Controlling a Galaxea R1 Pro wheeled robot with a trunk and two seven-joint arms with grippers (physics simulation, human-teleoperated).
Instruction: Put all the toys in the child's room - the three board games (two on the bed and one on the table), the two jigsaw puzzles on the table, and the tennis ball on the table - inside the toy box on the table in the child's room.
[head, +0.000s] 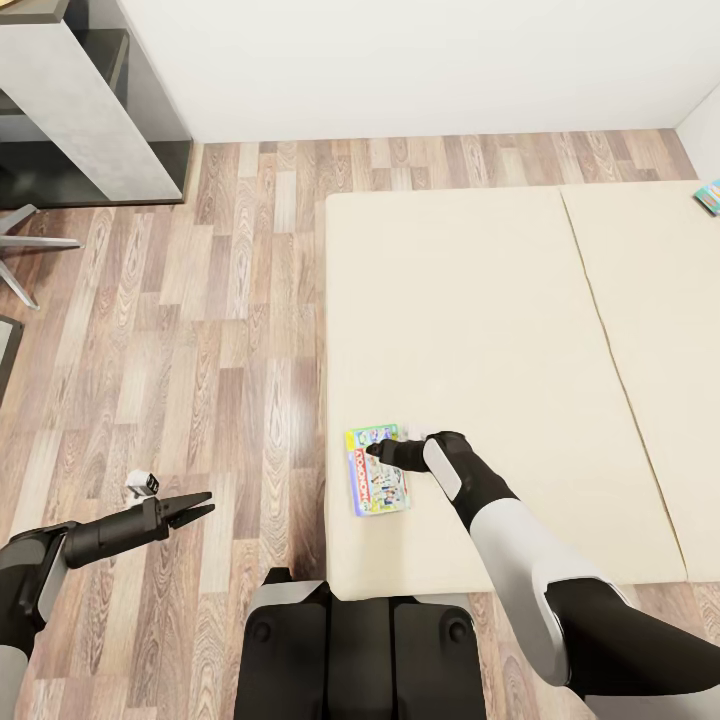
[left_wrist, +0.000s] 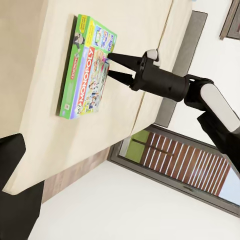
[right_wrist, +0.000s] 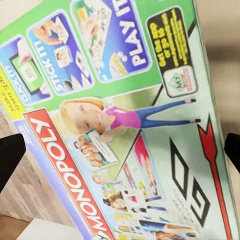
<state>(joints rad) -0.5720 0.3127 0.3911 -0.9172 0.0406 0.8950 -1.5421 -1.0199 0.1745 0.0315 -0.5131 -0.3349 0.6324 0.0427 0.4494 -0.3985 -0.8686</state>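
Step in hand: picking up 1 board game (head: 377, 470), lying flat near bed (head: 480, 330) near-left corner. Right gripper (head: 374, 449) hovering over its far edge, fingers spread, grasping nothing. Left gripper (head: 195, 508) idling over floor, fingers parted. Next: likely lowering, straddling box edge, clenching.

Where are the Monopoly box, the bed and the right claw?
Monopoly box (head: 377, 484), head view, middle of its printed lid.
Bed (head: 480, 310), head view, bare cream mattress.
Right claw (left_wrist: 116, 67), left wrist view, between its two open fingertips at the box's edge.
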